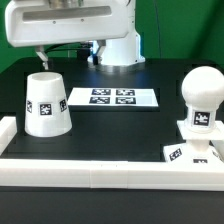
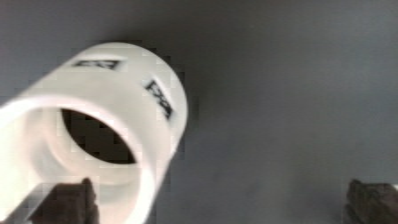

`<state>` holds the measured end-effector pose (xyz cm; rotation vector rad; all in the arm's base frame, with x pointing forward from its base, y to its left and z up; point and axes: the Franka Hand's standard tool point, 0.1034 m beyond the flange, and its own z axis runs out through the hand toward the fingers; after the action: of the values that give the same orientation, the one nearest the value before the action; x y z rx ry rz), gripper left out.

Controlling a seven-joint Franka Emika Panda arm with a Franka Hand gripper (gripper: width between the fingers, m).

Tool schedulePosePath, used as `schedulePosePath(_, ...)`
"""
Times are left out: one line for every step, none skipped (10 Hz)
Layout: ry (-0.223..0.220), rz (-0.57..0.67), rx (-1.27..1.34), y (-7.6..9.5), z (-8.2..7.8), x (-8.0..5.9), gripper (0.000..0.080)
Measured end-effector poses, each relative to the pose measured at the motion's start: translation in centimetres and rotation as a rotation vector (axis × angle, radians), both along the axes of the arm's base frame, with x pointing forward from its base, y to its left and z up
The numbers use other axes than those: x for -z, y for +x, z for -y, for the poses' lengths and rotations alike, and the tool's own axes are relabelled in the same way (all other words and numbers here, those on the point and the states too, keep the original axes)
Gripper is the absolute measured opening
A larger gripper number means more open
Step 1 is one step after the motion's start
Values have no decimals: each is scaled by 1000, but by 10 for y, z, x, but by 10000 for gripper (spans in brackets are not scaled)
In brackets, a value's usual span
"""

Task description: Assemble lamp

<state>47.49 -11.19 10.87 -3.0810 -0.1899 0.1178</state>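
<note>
The white tapered shade (image 1: pixel 46 103) stands on the black table at the exterior view's left, narrow end up. In the wrist view I see the shade (image 2: pixel 134 90) from above, with its dark top opening. My gripper (image 1: pixel 42 56) hangs just above the shade. In the wrist view the gripper (image 2: pixel 221 203) is open and empty. One of its fingers (image 2: pixel 68 200) is over the shade's rim; the other is over bare table. The round-headed bulb (image 1: pixel 203 92) stands upright on the flat square base (image 1: pixel 186 152) at the exterior view's right.
The marker board (image 1: pixel 112 98) lies flat behind the middle of the table. A long white rail block (image 1: pixel 100 172) runs along the front edge, and another (image 1: pixel 6 130) stands at the left edge. The robot's base (image 1: pixel 120 45) is at the back.
</note>
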Motion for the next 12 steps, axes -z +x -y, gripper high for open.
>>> schedulePosePath(-5,-5,-2,-1,3,5,699)
schedulePosePath(-12,-9,-3,-2,6,12,699)
schedulePosePath(-15,-18,-3,-4,8,17,699)
schedulePosePath(-20,-18,-3,-4,9,20,699)
schedulePosePath(-24,-20,-4,-5,10,23,699)
schedulePosePath(-24,-22,-4,-5,10,24,699)
schedulePosePath(-24,-24,-4,-5,10,24,699)
schedulePosePath(-24,-24,-4,-6,10,24,602)
schedulePosePath(-24,-25,-4,-6,10,25,455)
schedulePosePath(-25,-27,-4,-6,10,25,455)
schedulePosePath(-25,-28,-3,-7,10,26,277)
schedulePosePath(-26,-30,-3,-7,10,27,98)
